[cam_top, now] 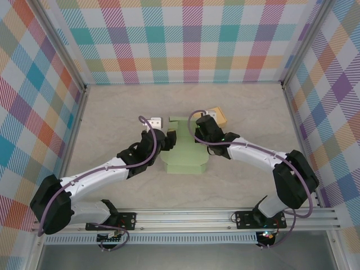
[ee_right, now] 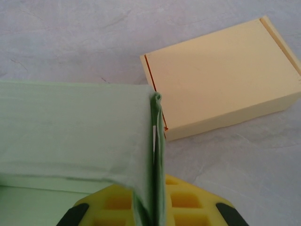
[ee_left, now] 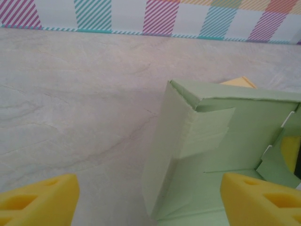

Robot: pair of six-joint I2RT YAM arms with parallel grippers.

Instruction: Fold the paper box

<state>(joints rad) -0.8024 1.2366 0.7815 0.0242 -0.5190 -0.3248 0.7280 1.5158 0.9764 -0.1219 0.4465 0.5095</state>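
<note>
The pale green paper box (cam_top: pixel 183 153) lies part-folded in the middle of the table, its rounded lid flap pointing toward the arms. My left gripper (cam_top: pixel 169 140) is at its left side. In the left wrist view that gripper (ee_left: pixel 150 203) is open, its yellow fingers (ee_left: pixel 40 200) wide apart, with the box's raised left wall (ee_left: pixel 164 155) standing between them untouched. My right gripper (cam_top: pixel 198 133) is at the box's far right corner. In the right wrist view it (ee_right: pixel 155 205) is shut on the doubled green side wall (ee_right: pixel 157 155), holding it upright.
A folded tan box (cam_top: pixel 218 117) sits just behind the right gripper, large in the right wrist view (ee_right: pixel 221 75). The small white piece behind the left gripper is its own mount. Checked walls close in the table on three sides.
</note>
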